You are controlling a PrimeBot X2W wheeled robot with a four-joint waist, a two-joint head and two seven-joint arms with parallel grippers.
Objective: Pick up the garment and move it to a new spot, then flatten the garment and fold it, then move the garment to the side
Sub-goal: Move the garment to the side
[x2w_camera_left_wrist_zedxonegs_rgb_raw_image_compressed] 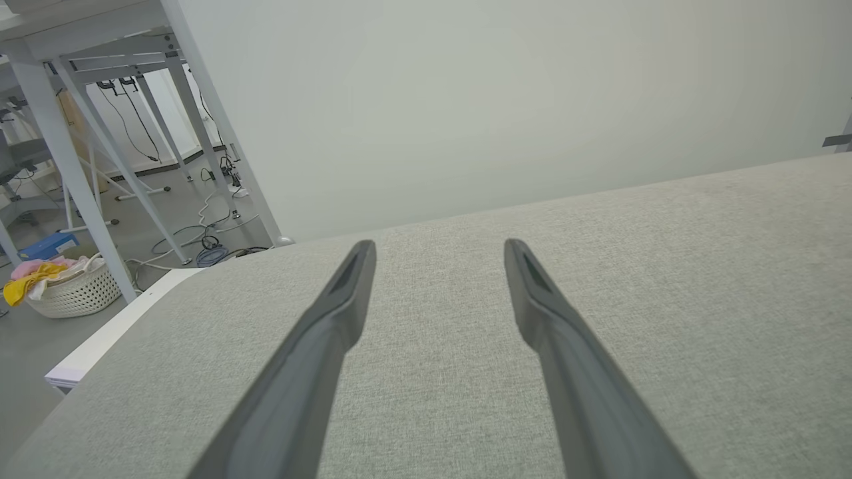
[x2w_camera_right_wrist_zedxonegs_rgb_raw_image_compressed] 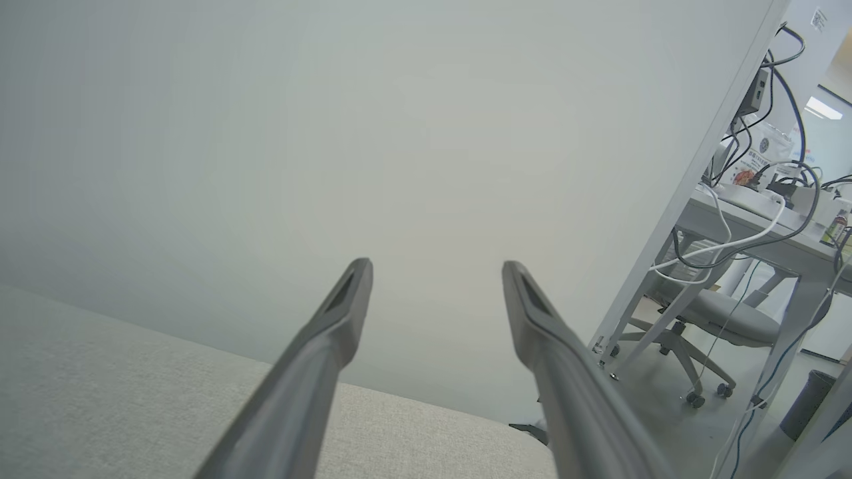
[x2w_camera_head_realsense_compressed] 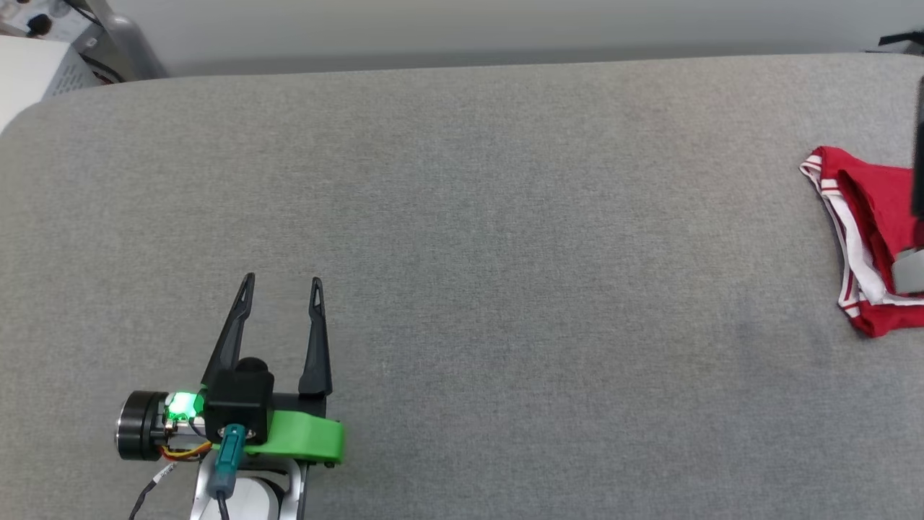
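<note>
Far right on grey surface (x2w_camera_head_realsense_compressed: 462, 217), red garment (x2w_camera_head_realsense_compressed: 877, 198), white-striped trim.

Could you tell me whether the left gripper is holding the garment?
No, the left gripper stands open over the grey surface with nothing between its fingers, and the garment lies far off at the right edge.
</note>
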